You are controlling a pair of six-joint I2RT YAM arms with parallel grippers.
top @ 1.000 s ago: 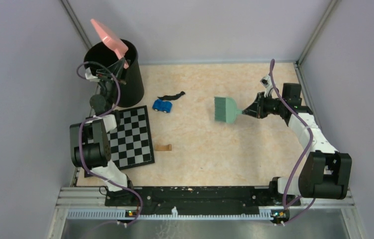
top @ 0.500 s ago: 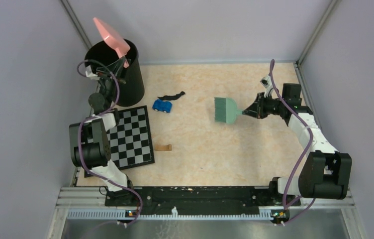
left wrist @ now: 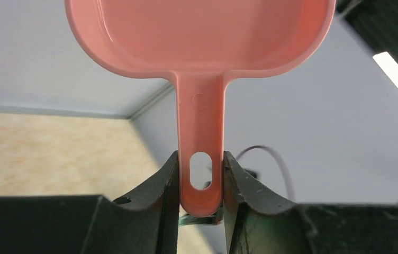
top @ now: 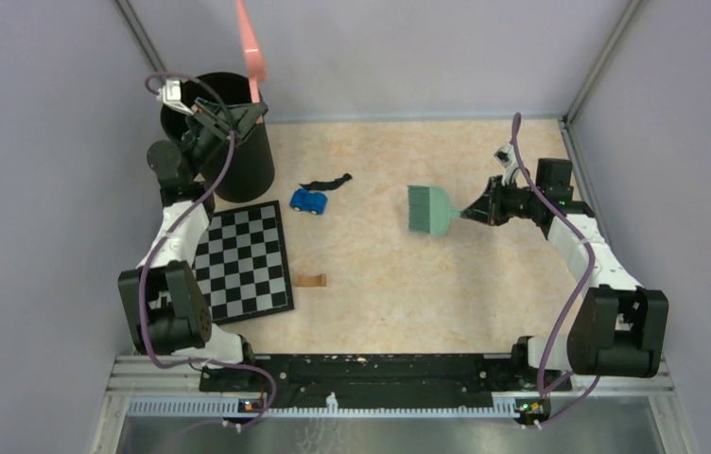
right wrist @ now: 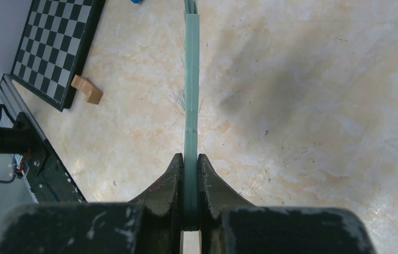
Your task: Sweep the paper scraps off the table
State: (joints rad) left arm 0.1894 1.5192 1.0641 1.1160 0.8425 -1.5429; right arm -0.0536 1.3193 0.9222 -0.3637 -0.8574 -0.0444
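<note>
My left gripper (top: 244, 112) is shut on the handle of a pink dustpan (top: 250, 43) and holds it upright over the black bin (top: 238, 161) at the far left. In the left wrist view the handle (left wrist: 200, 153) sits between both fingers (left wrist: 161, 190), with the pan (left wrist: 199, 32) above. My right gripper (top: 473, 210) is shut on a green brush (top: 430, 208), held over the table (top: 390, 284) right of centre. The brush handle (right wrist: 191, 106) runs edge-on out of that gripper (right wrist: 190, 164). One black paper scrap (top: 325, 180) lies on the table near the bin.
A small blue toy car (top: 309, 200) sits just below the black scrap. A black-and-white chequered board (top: 243, 260) lies at the left, also visible as the board (right wrist: 54, 47) in the right wrist view. A small tan piece (top: 311, 280) rests beside it. Grey walls enclose the table.
The left arm has swung up and back, turning the pink dustpan from a leftward tilt to upright and edge-on above the bin. The right arm and brush have not moved.
</note>
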